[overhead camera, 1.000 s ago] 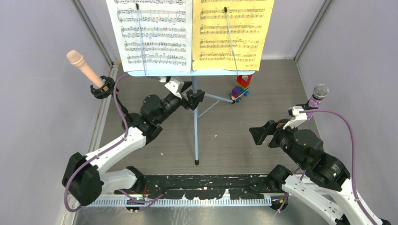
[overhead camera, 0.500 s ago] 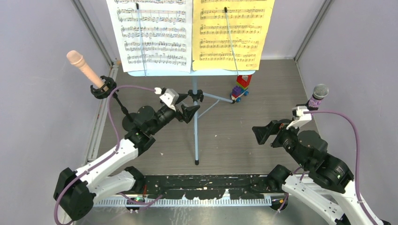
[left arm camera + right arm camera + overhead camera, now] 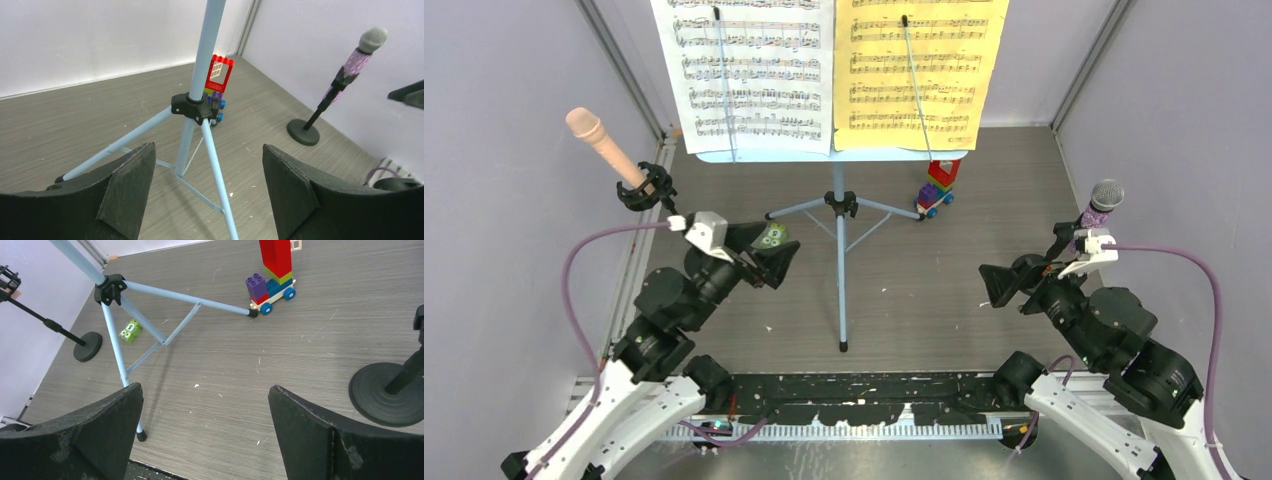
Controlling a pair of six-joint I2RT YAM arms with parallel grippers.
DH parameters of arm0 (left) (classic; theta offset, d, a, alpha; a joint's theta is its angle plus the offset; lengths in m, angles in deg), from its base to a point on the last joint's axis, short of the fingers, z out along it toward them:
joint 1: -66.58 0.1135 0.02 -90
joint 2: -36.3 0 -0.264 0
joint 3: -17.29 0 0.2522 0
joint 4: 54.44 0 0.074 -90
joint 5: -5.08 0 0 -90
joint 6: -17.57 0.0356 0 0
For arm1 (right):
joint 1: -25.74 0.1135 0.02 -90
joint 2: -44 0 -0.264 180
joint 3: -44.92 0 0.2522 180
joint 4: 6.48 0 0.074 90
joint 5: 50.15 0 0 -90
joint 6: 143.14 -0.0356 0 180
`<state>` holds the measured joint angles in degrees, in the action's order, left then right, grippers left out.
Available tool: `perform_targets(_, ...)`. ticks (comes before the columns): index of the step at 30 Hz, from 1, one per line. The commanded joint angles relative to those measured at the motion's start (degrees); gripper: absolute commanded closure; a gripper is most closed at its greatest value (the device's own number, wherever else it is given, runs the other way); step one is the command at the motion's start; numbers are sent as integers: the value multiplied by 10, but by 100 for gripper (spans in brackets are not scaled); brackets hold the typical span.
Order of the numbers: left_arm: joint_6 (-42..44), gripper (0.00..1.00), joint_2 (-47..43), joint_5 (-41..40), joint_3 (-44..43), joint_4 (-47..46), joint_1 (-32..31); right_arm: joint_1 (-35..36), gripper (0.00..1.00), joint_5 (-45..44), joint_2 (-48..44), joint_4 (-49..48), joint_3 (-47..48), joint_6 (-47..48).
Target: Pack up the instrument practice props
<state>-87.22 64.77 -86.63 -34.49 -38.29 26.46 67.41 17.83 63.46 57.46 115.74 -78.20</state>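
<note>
The pale-blue music rack stands mid-floor on tripod legs (image 3: 839, 205), and the legs also show in the left wrist view (image 3: 192, 107). A white score sheet (image 3: 749, 70) and a yellow one (image 3: 919, 70) rest on it. The peach microphone (image 3: 602, 142) sits in its black holder at the left wall. The purple glitter microphone (image 3: 1102, 205) stands in its holder at the right, on a round base (image 3: 303, 132). My left gripper (image 3: 784, 256) is open and empty, left of the tripod. My right gripper (image 3: 996, 283) is open and empty, beside the purple microphone.
A colourful toy brick car (image 3: 936, 188) stands by the tripod's right foot. A small green block (image 3: 130, 331) lies on the floor under the left leg. Purple walls close in left and right. The left holder's base (image 3: 88, 346) is near the left wall.
My left arm has drawn back from the tripod hub, down and to the left, gripper still open. My right gripper has shifted slightly right and nearer.
</note>
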Motion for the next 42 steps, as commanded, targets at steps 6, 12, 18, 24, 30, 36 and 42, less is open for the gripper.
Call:
perform_targets(6,-56,30,4,-28,-214,242,-2,2,0,32,43,-3,90,43)
perform_targets(12,-54,30,71,13,-363,275,-2,3,0,111,117,17,195,50)
perform_targets(18,-22,30,192,106,-534,282,-1,2,0,142,183,-10,279,47)
perform_targets(24,54,27,321,226,-682,286,-1,2,6,155,268,-49,383,22)
perform_targets(30,94,18,416,228,-802,287,-1,3,8,165,413,22,580,43)
perform_targets(36,122,17,514,260,-937,327,-1,2,7,178,502,14,666,76)
perform_targets(42,118,16,544,260,-947,287,15,2,8,185,552,-9,715,81)
